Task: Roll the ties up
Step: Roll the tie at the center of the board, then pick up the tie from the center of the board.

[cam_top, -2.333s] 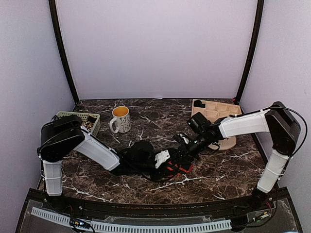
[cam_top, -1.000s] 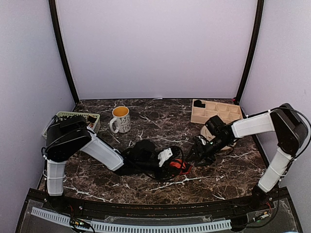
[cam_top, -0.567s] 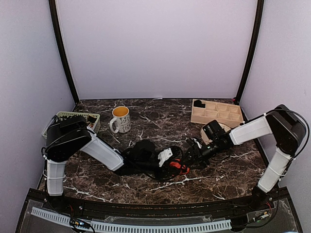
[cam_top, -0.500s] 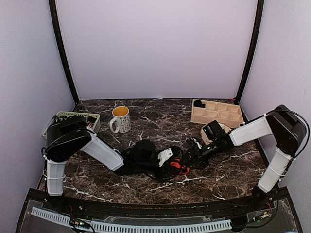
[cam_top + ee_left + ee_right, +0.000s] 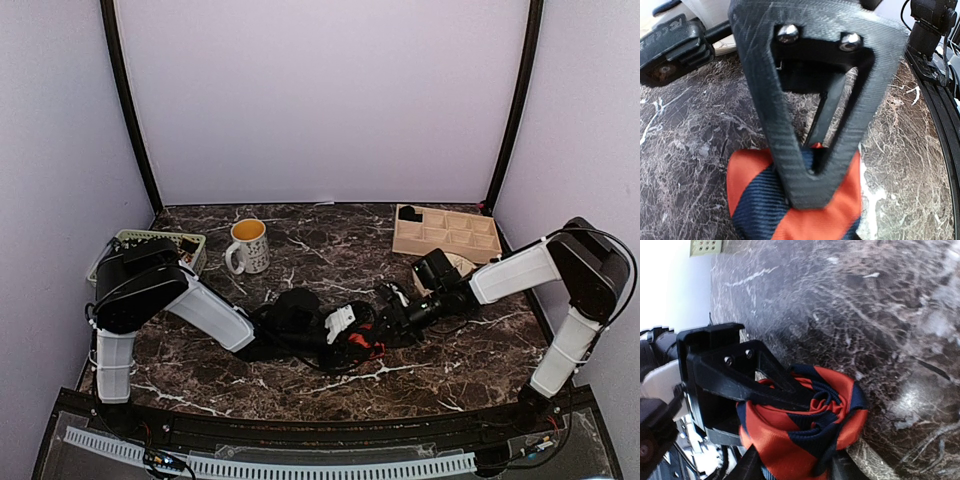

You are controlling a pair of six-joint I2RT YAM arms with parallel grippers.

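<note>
My left gripper is pinched on the striped tie, a loose red-and-black coil lying on the table just right of centre and towards the near edge, with one finger laid across the top of the roll. My right gripper reaches in from the right with a finger on either side of the same coil. I cannot tell whether they have bitten on the cloth. I judge the winding itself to be nearly done, and the step in hand is firming and securing the roll. Next I want a sure hold with the right before the left slackens, or the slippery layers may spring apart. The surface is dark marble with white veins. A mug and a green basket stand at the far left, and a wooden tray with compartments stands at the far right. Pale lilac walls close the space in.
</note>
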